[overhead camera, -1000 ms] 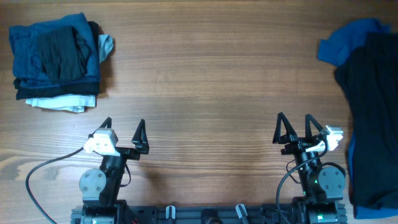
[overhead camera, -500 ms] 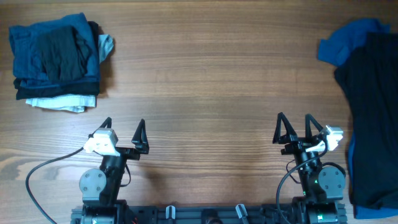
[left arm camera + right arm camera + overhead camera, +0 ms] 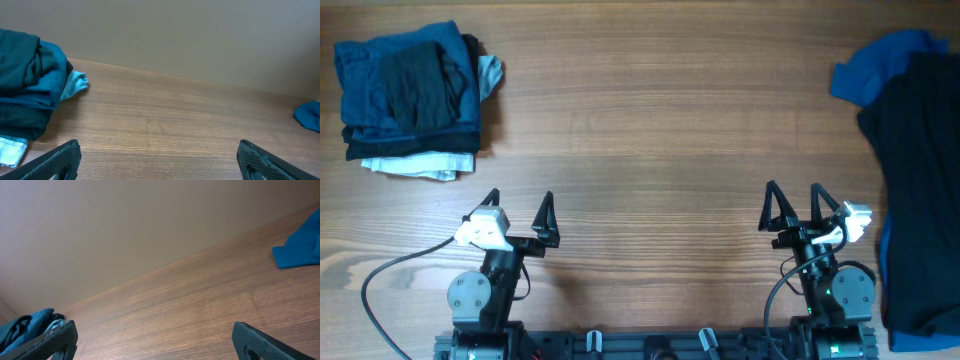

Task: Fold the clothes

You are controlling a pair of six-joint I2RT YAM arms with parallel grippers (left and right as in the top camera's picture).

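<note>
left pincer (image 3: 520,196): its two fingers are wide apart and it holds nothing; it sits at the near edge of the worktop (image 3: 660,120), on the left side
right pincer (image 3: 792,188): wide apart too, with nothing in it; it sits at the near edge, on the right side
folded stack (image 3: 412,95): a neat heap of blue, dark and white clothes in the far left corner; it is well apart from the left pincer, farther back and more to the left; no finger touches it
loose pile (image 3: 910,170): a big dark cloth lying on a bright blue one, along the right edge of the worktop; it is not folded; it lies near the right pincer, on its right, and runs far toward the back; the pincer does not touch it
left wrist view: the folded stack shows on the left, and a bit of blue from the loose pile peeks in at the right; brown wood shows between the fingers
right wrist view: a blue corner of the loose pile lies far off on the right; the folded stack shows small at the bottom left
</note>
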